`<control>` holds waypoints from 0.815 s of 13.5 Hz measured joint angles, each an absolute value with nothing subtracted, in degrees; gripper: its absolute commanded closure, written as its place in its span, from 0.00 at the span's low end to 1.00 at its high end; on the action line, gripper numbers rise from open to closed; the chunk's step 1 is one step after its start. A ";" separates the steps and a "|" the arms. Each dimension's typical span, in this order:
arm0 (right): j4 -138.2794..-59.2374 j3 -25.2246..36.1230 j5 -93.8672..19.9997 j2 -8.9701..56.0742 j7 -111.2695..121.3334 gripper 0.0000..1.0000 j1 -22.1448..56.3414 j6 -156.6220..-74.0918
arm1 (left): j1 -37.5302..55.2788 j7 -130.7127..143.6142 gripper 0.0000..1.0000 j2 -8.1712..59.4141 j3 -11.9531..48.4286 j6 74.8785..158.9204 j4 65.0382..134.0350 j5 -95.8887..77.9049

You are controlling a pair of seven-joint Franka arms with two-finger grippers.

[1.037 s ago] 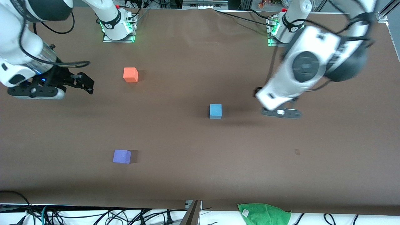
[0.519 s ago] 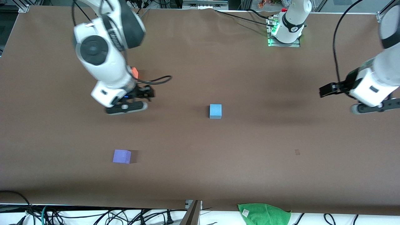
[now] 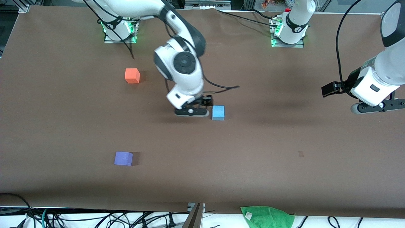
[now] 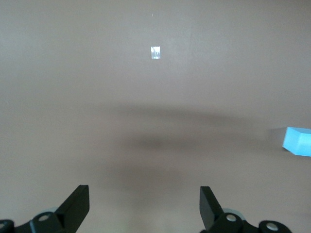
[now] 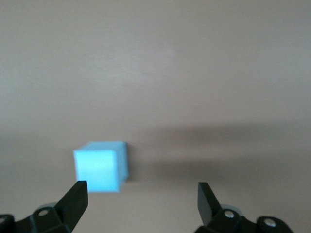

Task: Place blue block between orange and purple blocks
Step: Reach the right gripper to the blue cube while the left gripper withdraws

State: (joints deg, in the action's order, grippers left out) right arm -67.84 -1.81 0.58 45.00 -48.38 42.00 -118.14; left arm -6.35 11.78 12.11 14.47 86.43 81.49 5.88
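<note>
The right arm reaches out over mid-table, its gripper (image 3: pixel 202 109) spread wide just beside the blue block (image 3: pixel 218 112), gripping nothing. The orange block (image 3: pixel 132 76) and purple block (image 3: pixel 123 158) lie toward the right arm's end. The left gripper (image 3: pixel 330 89) waits, fingers apart.

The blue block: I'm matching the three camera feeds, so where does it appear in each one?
Front view: the blue block sits mid-table, right beside the right gripper.
Left wrist view: a corner of it shows at the picture's edge.
Right wrist view: it lies just ahead of one open fingertip.
Shared landmark: the brown table cover.
</note>
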 measured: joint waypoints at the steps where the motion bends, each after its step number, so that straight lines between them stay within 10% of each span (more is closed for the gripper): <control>1: -65.76 -1.72 0.96 48.52 -50.52 0.00 42.97 -121.18 | -2.83 8.68 0.00 9.81 9.54 91.68 85.26 5.96; 5: -63.14 -1.25 3.30 57.77 -54.86 0.00 45.81 -130.27 | 0.02 4.90 0.00 0.01 3.40 104.27 100.83 5.95; 11: -61.27 -0.53 3.40 58.65 -55.60 0.00 47.33 -130.23 | 1.13 4.90 0.00 -1.32 3.49 100.59 100.82 5.95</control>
